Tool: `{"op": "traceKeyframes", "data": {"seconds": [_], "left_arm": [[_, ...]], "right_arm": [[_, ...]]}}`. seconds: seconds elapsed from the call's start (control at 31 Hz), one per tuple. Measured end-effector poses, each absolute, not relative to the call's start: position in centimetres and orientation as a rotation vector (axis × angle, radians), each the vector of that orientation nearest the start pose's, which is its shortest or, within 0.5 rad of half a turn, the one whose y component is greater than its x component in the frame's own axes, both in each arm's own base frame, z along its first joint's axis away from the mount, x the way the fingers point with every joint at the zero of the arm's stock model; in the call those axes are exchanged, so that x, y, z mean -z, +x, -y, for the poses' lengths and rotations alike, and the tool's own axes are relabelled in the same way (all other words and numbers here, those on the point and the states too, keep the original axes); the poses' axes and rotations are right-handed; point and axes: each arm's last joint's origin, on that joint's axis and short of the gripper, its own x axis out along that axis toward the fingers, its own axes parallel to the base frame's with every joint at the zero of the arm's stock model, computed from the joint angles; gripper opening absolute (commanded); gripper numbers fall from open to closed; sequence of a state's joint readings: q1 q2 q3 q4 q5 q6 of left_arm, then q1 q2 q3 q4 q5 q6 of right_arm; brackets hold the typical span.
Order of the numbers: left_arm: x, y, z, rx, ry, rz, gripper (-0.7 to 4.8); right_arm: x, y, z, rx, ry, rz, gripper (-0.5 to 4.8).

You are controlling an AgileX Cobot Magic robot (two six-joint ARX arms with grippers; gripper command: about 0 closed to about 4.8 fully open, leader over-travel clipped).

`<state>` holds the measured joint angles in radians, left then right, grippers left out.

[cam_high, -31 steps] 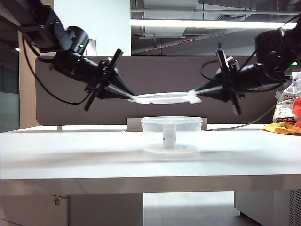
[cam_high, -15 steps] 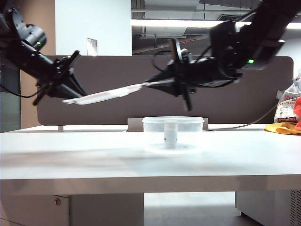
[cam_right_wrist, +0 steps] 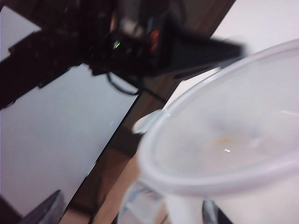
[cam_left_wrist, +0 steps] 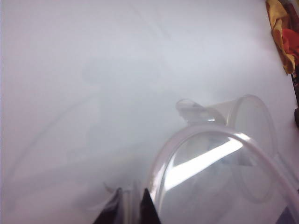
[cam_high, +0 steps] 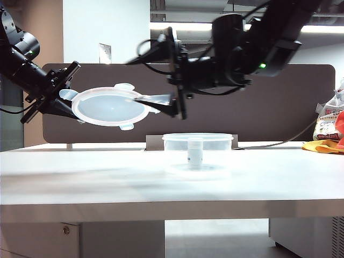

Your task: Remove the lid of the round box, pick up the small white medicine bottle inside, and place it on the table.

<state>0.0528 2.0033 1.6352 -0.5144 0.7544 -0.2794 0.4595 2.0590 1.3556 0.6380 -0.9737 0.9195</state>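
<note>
Lid pinched in left hand, right hand apart.

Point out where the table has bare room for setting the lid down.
Bare table lies left of the round box, under the lid pinched by the left gripper. Right edge crowded by bags; right gripper hangs open above the box.

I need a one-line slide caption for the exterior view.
Left hand holds the translucent round plastic lid aloft; right hand open beside it, above the clear round tub.
</note>
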Motion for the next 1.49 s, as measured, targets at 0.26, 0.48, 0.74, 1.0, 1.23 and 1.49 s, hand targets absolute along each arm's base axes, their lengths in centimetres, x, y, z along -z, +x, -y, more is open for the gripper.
{"op": "traceKeyframes", "data": {"seconds": [0.26, 0.48, 0.74, 1.0, 1.23, 1.49], "left_arm": [[-24.1, 43.9, -0.6, 0.453, -0.552, -0.913, -0.04], [-24.1, 43.9, -0.8, 0.411, -0.535, -0.91, 2.93], [-24.1, 44.0, -0.8, 0.405, -0.53, -0.906, 3.74], [-28.3, 44.3, -0.7, 0.435, -0.453, -0.827, 3.64], [-34.0, 42.5, 2.6, 0.483, -0.271, -0.713, 2.79], [-37.5, 39.4, 8.7, 0.557, -0.079, -0.679, 2.67]], "right_arm": [[-21.9, 39.3, -22.4, -1.36, 0.753, -0.745, 3.7], [-22.0, 39.5, -22.0, -1.363, 0.753, -0.743, 3.7], [-23.5, 40.1, -21.9, -1.378, 0.74, -0.692, 3.69], [-26.5, 42.2, -19.1, -1.353, 0.721, -0.569, 3.11], [-29.8, 44.5, -14.6, -1.331, 0.672, -0.437, 2.79], [-33.4, 46.3, -8.9, -1.253, 0.625, -0.326, 2.61]]}}
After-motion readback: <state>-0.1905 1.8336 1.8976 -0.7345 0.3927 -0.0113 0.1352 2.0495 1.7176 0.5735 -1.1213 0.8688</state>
